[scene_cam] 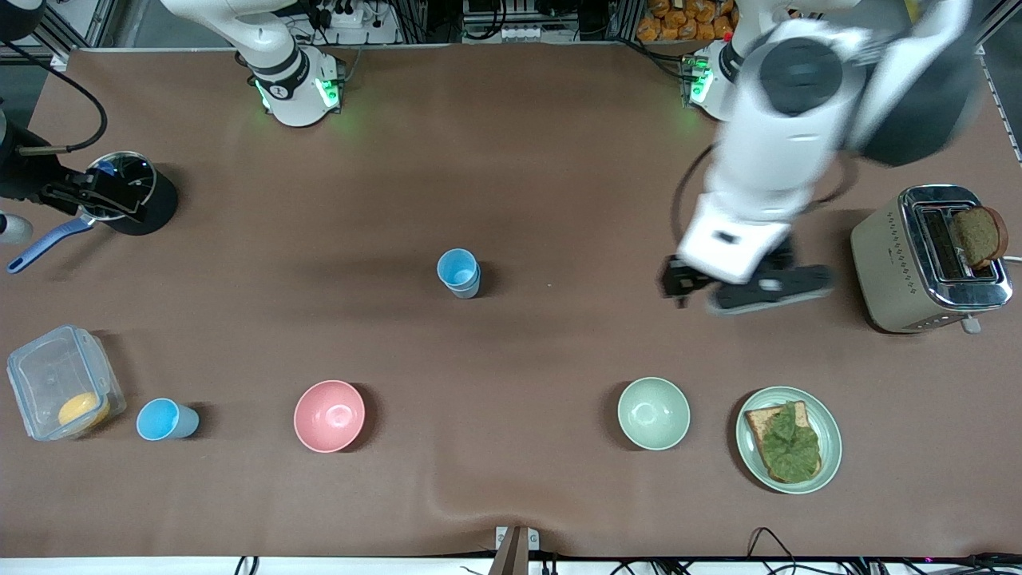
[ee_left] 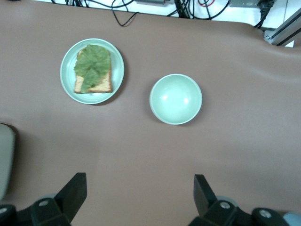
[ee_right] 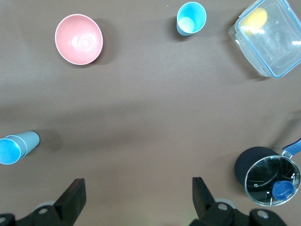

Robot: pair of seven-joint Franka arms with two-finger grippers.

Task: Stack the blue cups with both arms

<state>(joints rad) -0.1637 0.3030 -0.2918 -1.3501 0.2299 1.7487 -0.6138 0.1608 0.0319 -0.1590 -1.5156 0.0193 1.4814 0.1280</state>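
stacked cups: two blue cups, one nested in the other, standing mid-table on their own. In the right wrist view you can see the inner rim poking out of the outer one.

single cup: third blue cup, upright, down near the front camera toward the right arm's end, sitting between the plastic box and the pink bowl. Not touching either. Has a whitish bit inside in the right wrist view.

left pincer: up in the air over bare table between the stacked cups and the toaster, fingers spread wide, holding nothing. Its own camera looks down at the green bowl and the plate with lettuce on bread.

right pincer: visible from the front at the far left edge, and in its wrist view. Wide open and empty, high over the table, with the stacked cups, single cup, pink bowl and box all well below it, plus the pot.

table: brown mat, pot with a blue handle at the right arm's end, toaster with a slice of bread sticking out at the left arm's end.
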